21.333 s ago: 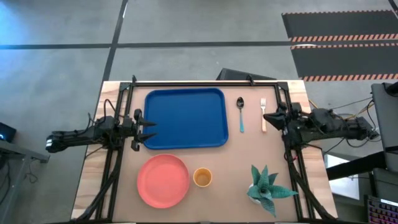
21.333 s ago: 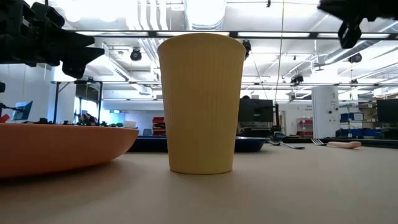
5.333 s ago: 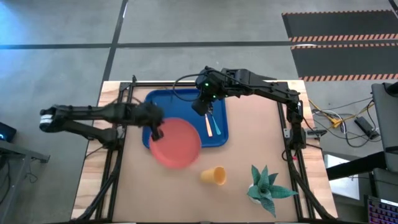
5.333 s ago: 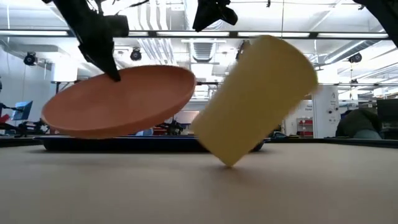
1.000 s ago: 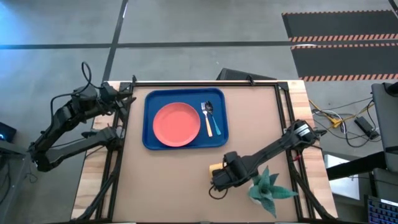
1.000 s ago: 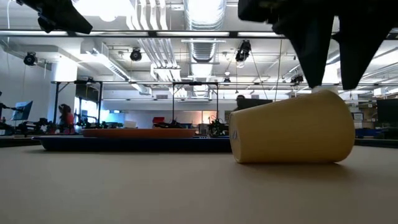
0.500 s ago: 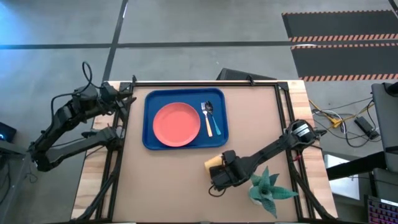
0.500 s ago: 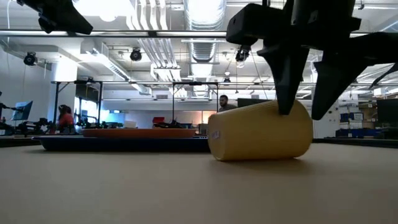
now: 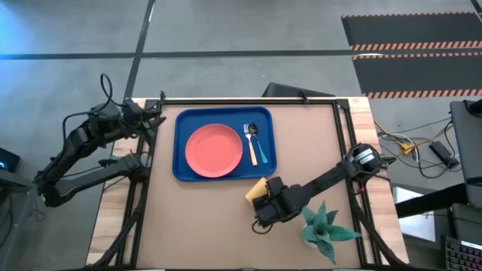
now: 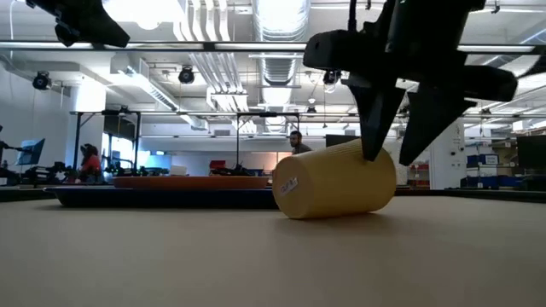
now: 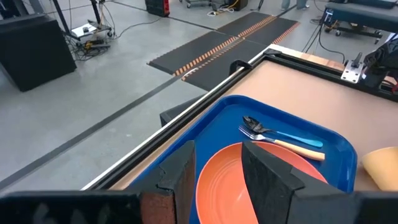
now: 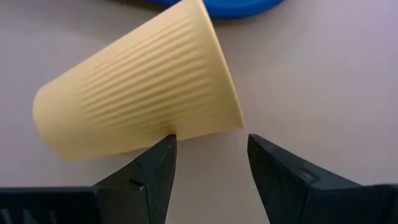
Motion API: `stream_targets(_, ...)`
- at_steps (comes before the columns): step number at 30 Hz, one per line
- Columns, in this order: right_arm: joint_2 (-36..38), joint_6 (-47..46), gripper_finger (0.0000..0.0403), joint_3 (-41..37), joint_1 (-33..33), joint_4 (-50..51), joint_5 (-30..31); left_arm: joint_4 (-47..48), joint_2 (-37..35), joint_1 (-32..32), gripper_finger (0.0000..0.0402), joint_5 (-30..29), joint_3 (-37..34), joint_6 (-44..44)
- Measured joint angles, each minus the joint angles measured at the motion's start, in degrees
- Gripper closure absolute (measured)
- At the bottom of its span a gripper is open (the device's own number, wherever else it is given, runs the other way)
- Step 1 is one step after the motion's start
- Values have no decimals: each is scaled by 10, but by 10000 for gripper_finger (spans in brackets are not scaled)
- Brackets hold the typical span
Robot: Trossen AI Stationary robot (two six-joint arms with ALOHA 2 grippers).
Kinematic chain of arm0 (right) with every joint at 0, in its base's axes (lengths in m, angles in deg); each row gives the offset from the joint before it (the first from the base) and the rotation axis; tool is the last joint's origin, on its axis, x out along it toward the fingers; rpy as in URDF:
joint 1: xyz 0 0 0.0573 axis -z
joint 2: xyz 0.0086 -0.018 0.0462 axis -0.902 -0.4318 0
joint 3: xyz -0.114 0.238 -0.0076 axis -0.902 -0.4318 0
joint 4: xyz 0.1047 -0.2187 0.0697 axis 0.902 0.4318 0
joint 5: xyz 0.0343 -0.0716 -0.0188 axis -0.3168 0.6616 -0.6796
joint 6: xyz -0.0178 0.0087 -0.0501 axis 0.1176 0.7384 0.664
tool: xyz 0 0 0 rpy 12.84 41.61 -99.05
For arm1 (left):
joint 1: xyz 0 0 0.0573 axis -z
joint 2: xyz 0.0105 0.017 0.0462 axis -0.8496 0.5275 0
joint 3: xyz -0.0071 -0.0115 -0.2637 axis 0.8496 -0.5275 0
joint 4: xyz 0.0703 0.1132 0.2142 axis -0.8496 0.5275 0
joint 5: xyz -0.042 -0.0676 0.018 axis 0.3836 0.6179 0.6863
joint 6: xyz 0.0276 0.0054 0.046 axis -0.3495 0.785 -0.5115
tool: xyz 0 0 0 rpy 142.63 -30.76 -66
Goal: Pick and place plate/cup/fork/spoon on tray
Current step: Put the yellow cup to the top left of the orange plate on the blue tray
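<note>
The yellow-orange cup lies on its side on the table just near of the blue tray, its rim end toward my right gripper. That gripper is open, with its fingers at the cup's rim end. The salmon-pink plate lies flat in the tray. The orange-handled fork and the teal-handled spoon lie beside it. My left gripper is open and empty, raised over the table's far left, beyond the tray. My right gripper is open, and the tip of one finger meets the cup's ribbed side wall near the rim end. The other finger stands clear of the cup. The fingers come down from above at a slant. The cup lies on its side on the table.
A green potted plant stands close to the right arm, toward the table's near right. Black frame rails run along both sides of the table. Bare tabletop lies to the right of the tray.
My right gripper has moved toward the tray, away from the table's near edge and a little to the left. The cup has rolled on its side with it toward the tray's near edge and turned about somewhat. It stays on the table.
</note>
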Motion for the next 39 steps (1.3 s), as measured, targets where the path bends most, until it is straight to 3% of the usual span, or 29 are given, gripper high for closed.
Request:
stream_targets(11, 37, 159, 216, 15, 55, -3, -2, 0, 27, 0, 288, 0, 0, 1)
stream_targets(16, 57, 233, 216, 8, 91, -11, -38, 0, 37, 0, 288, 0, 0, 1)
stream_targets(24, 57, 295, 223, -11, 119, -90, -57, 0, 38, 0, 288, 0, 0, 1)
stream_targets(28, 57, 288, 266, -18, 122, -96, -63, -1, 34, 0, 288, -1, 0, 1)
stream_targets(34, 60, 282, 377, -4, 123, -112, -61, -2, 32, 0, 288, -4, 0, 1)
stream_targets(39, 61, 339, 393, 49, 128, -71, -48, -2, 32, 0, 288, -4, 0, 1)
